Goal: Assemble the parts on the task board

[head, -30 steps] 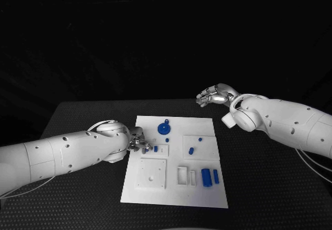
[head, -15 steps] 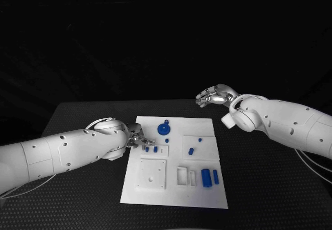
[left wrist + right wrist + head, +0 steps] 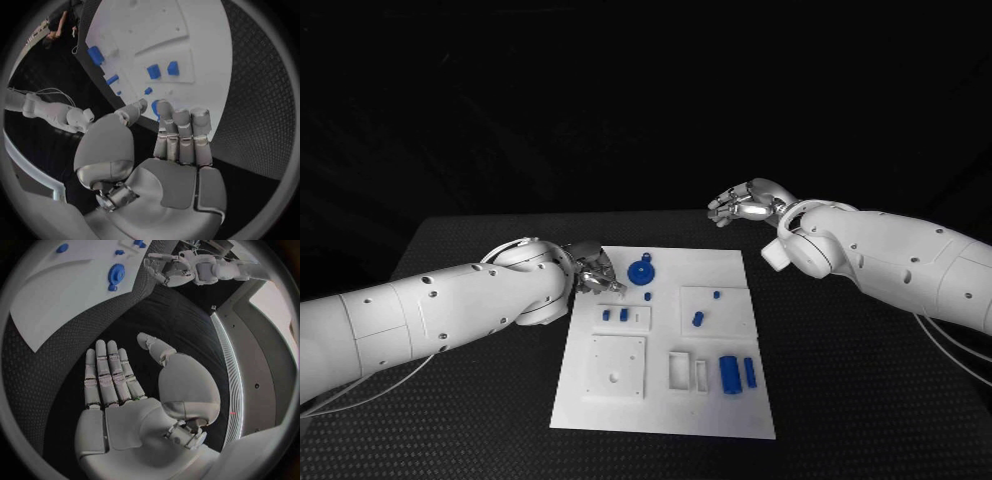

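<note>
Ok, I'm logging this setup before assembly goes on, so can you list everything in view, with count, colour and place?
Table: one, black, under everything.
Task board: one, white plate, middle of the table.
Round part: one, blue disc, far end of the board, near the left hand.
Small parts: two, blue, in a raised square at the board's left side.
Peg parts: two, blue, in the square plate on the board's right side.
Long parts: two, blue, side by side at the board's near right.
Tiny part: one, blue, just nearer than the disc.
Left hand: silver, over the board's far left edge, holding nothing, fingers apart.
Right hand: silver, raised beyond the board's far right corner, open and holding nothing.
</note>
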`<action>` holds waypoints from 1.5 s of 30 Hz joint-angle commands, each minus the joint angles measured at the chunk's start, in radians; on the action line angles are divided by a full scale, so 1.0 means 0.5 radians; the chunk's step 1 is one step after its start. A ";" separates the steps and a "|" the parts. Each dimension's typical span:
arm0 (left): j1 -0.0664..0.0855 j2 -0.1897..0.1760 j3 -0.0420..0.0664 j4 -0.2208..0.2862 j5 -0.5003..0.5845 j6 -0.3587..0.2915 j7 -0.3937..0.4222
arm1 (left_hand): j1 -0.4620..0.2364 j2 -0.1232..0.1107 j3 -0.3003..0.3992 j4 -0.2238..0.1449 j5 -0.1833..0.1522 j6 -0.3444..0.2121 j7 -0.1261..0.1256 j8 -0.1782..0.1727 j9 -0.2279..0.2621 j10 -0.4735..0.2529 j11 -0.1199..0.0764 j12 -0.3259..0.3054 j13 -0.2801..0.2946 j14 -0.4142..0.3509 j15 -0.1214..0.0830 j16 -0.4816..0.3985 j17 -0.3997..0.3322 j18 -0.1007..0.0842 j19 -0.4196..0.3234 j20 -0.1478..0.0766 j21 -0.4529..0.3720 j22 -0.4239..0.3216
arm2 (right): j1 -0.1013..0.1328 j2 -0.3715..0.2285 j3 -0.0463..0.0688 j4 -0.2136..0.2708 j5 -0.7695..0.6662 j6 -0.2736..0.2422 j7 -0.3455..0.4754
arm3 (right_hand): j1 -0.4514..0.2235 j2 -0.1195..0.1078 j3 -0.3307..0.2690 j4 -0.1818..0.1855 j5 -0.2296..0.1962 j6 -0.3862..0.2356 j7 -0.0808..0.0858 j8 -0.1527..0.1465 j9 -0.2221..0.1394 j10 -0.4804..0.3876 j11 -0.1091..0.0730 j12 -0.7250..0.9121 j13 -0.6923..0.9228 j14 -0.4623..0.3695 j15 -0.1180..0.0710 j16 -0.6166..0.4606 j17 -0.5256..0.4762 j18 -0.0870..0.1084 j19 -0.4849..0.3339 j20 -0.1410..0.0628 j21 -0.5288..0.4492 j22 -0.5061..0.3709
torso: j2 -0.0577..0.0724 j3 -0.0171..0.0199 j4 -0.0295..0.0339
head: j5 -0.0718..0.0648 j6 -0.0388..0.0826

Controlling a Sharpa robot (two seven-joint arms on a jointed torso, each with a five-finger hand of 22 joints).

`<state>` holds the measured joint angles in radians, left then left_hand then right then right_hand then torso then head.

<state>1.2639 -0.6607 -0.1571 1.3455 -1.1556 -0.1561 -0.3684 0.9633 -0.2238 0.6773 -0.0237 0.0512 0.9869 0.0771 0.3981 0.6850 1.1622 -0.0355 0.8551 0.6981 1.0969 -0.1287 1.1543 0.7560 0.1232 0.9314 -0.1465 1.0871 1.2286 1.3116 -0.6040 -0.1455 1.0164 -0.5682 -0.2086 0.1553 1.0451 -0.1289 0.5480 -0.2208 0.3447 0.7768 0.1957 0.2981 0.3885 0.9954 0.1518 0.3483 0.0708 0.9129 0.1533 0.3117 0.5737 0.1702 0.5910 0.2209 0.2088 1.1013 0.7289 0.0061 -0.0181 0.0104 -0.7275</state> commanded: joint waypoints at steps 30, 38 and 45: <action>-0.013 0.359 -0.158 -0.373 -0.535 -0.294 0.834 | 0.358 -0.014 -0.201 -0.338 0.003 -0.169 0.054 -0.194 -0.206 -0.097 0.249 -1.289 -0.843 -0.147 0.218 -0.224 -0.187 -0.060 -0.149 0.057 -0.292 -0.018 | -0.001 0.016 0.001 -0.015 -0.006 0.023 0.016 | -0.017 0.001 -0.015 0.001 0.011 -0.011 0.040 0.008 -0.003 -0.004 0.006 -0.008 -0.003 -0.013 0.000 -0.013 -0.003 0.036 -0.009 0.000 -0.010 0.006 | 0.002 0.0007 -0.001 | -0.023 0.020; -0.043 0.390 -0.160 -0.422 -0.563 -0.238 0.821 | 0.341 -0.019 -0.236 -0.321 0.001 -0.171 0.056 -0.206 -0.217 -0.081 0.251 -1.326 -0.852 -0.144 0.219 -0.178 -0.171 -0.053 -0.143 0.057 -0.282 0.001 | -0.001 0.017 0.001 -0.010 -0.006 0.025 0.016 | -0.017 0.001 -0.015 0.001 0.012 -0.011 0.040 0.009 -0.003 -0.004 0.006 -0.008 -0.003 -0.013 0.000 -0.013 -0.003 0.036 -0.009 0.000 -0.011 0.006 | 0.002 -0.0014 -0.004 | -0.023 0.015; -0.064 0.398 -0.160 -0.463 -0.584 -0.232 0.812 | 0.345 -0.005 -0.257 -0.299 0.002 -0.156 0.059 -0.212 -0.226 -0.037 0.243 -1.354 -0.852 -0.122 0.209 -0.083 -0.137 -0.041 -0.124 0.050 -0.252 0.035 | -0.001 0.014 0.001 -0.007 -0.006 0.023 0.016 | -0.018 0.001 -0.015 0.001 0.012 -0.011 0.040 0.009 -0.004 -0.004 0.006 -0.008 -0.003 -0.013 0.000 -0.013 -0.003 0.036 -0.009 0.000 -0.012 0.007 | 0.003 -0.0008 -0.002 | -0.030 0.011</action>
<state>1.2322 -0.4655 -0.2379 1.1169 -1.4237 -0.2927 0.0354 1.1400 -0.2326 0.5523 -0.1739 0.0531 0.9038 0.1017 0.2973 0.5729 1.1385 0.0857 0.1847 0.2721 1.0297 -0.0254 1.1086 0.6863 0.0625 0.8634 -0.1121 0.9586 1.2450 1.3116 -0.5972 -0.1456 1.0110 -0.5682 -0.2083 0.1558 1.0452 -0.1288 0.5480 -0.2208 0.3447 0.7749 0.1976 0.2981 0.3879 0.9954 0.1518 0.3483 0.0708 0.9129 0.1533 0.3117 0.5738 0.1702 0.5910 0.2209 0.2088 1.1040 0.7300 0.0059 -0.0196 -0.0030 -0.7212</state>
